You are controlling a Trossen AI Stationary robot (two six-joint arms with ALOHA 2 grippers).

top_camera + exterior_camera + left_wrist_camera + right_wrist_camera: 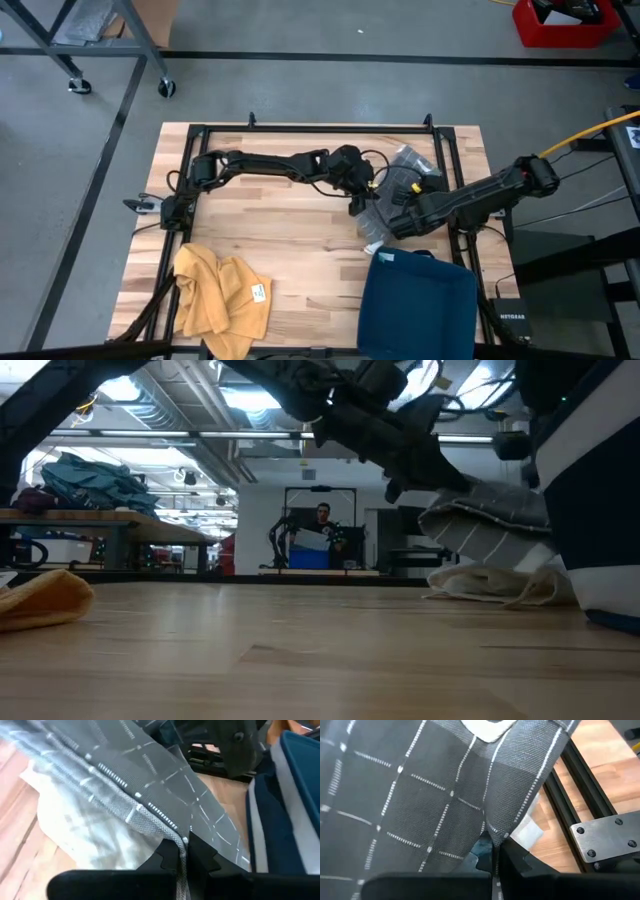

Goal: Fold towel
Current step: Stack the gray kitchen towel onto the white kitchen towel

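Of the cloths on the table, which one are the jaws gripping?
The grey checked towel, pinched by both the left gripper and the right gripper. The yellow cloth and the blue bin lie untouched.

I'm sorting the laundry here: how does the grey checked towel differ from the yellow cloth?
The grey checked towel is patterned and held up by both pincers, left pincer and right pincer; the yellow cloth is plain and lies untouched near the table's left front. Both are crumpled.
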